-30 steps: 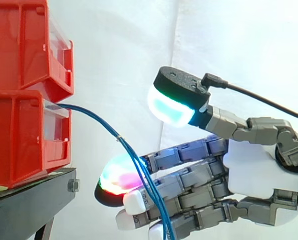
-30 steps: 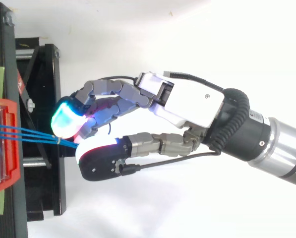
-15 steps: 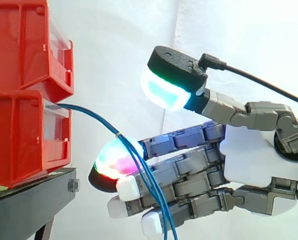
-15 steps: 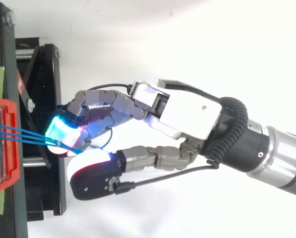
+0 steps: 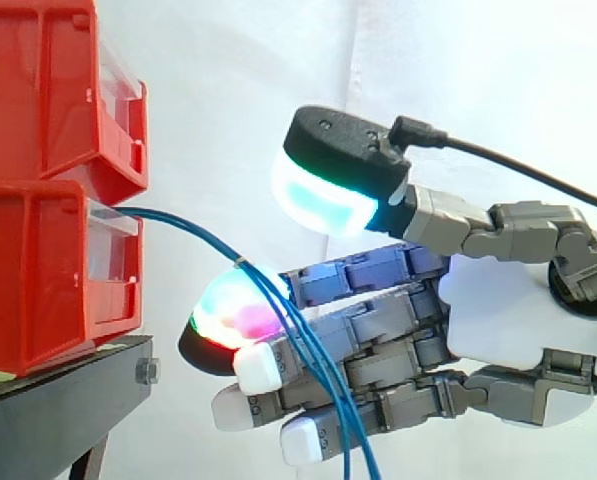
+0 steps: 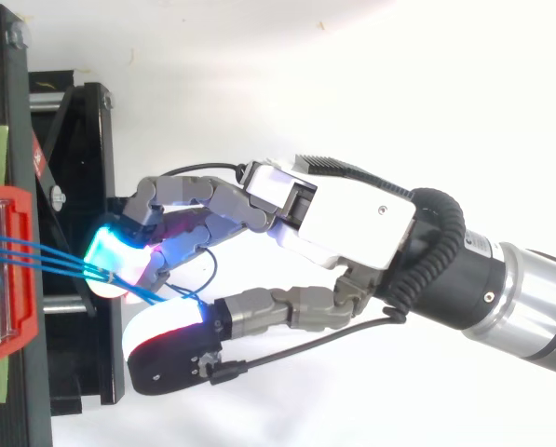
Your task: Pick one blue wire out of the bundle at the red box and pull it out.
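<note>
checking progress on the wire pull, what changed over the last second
The hand moved closer to the red box, its fingertips rising against the blue wires, which now bend across them. Nothing was taken hold of; the thumb stands apart. The box and the black stand stayed put.

Red bins [image 5: 48, 270]; blue wires [image 5: 240, 264]; black stand [image 5: 68, 400]; white curtain [image 5: 478, 70]; grey fingers [image 5: 378, 340], pads [image 5: 323, 205] glowing cyan, green, magenta.
</note>
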